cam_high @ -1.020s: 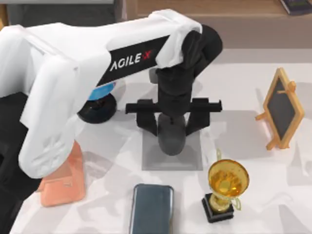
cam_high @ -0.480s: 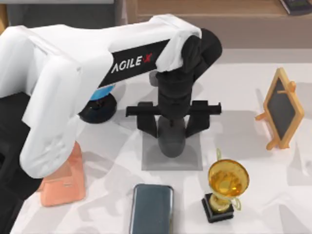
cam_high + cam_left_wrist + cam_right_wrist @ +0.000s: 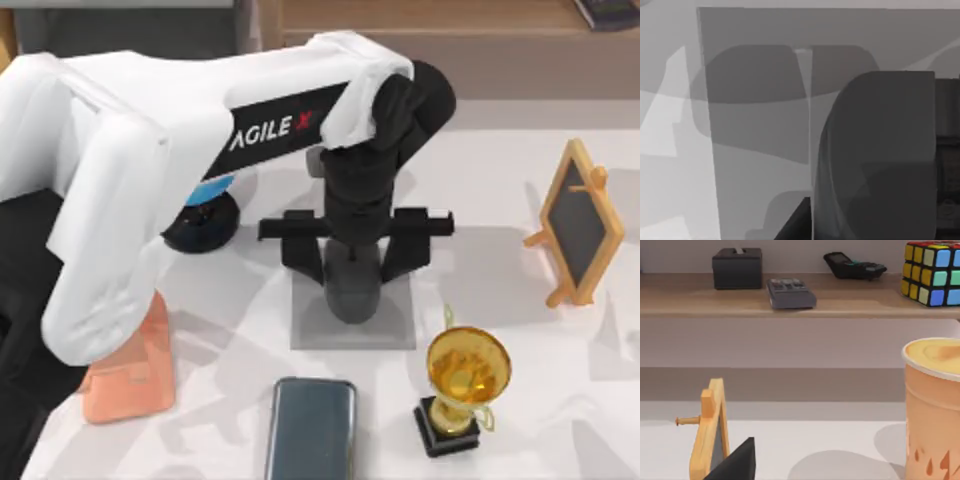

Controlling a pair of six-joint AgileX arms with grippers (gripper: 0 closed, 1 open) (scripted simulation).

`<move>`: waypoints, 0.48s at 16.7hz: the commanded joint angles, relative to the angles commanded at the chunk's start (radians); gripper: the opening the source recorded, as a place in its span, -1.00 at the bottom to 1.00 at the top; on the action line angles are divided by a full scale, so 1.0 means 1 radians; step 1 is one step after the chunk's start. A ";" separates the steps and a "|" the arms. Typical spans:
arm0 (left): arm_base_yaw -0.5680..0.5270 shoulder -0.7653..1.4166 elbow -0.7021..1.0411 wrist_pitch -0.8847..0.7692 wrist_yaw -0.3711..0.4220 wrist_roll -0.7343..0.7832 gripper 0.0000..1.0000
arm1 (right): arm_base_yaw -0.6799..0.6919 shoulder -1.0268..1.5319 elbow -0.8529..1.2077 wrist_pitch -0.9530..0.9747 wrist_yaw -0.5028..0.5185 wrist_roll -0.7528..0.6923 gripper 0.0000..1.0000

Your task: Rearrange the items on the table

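My left gripper (image 3: 352,262) reaches in from the left and hangs over the grey square pad (image 3: 392,330) at mid-table, shut on the dark grey oval mouse (image 3: 352,292). Its black fingers (image 3: 300,255) press the mouse's two sides. In the left wrist view the mouse (image 3: 880,150) looms large just above the pad (image 3: 755,125). The slate-grey smartphone (image 3: 311,428) lies flat on the white table (image 3: 560,380) near the front edge, below the pad. My right gripper (image 3: 735,465) is parked, a dark tip of it beside the wooden chalkboard (image 3: 710,430).
A gold trophy (image 3: 465,385) stands right of the phone. The small wooden chalkboard (image 3: 578,222) stands at the right. The globe's dark base (image 3: 200,222) sits under the left arm, a pink object (image 3: 130,385) at front left. A paper cup (image 3: 935,410) stands close in the right wrist view.
The left gripper, with the mouse in it, has shifted slightly toward the front edge over the pad. The phone and the other things have stayed put.
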 joint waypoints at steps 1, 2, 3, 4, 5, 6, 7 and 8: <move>0.000 0.000 0.000 0.000 0.000 0.000 0.21 | 0.000 0.000 0.000 0.000 0.000 0.000 1.00; 0.000 0.000 0.000 0.000 0.000 0.000 0.36 | 0.000 0.000 0.000 0.000 0.000 0.000 1.00; 0.000 0.000 0.000 0.000 0.000 0.000 0.51 | 0.000 0.000 0.000 0.000 0.000 0.000 1.00; 0.000 0.000 0.000 0.000 0.000 0.000 0.66 | 0.000 0.000 0.000 0.000 0.000 0.000 1.00; 0.000 0.000 0.000 0.000 0.000 0.000 0.81 | 0.000 0.000 0.000 0.000 0.000 0.000 1.00; 0.000 0.000 0.000 0.000 0.000 0.000 0.96 | 0.000 0.000 0.000 0.000 0.000 0.000 1.00; 0.000 0.000 0.000 0.000 0.000 0.000 1.00 | 0.000 0.000 0.000 0.000 0.000 0.000 1.00; 0.000 0.000 0.000 0.000 0.000 0.000 1.00 | 0.000 0.000 0.000 0.000 0.000 0.000 1.00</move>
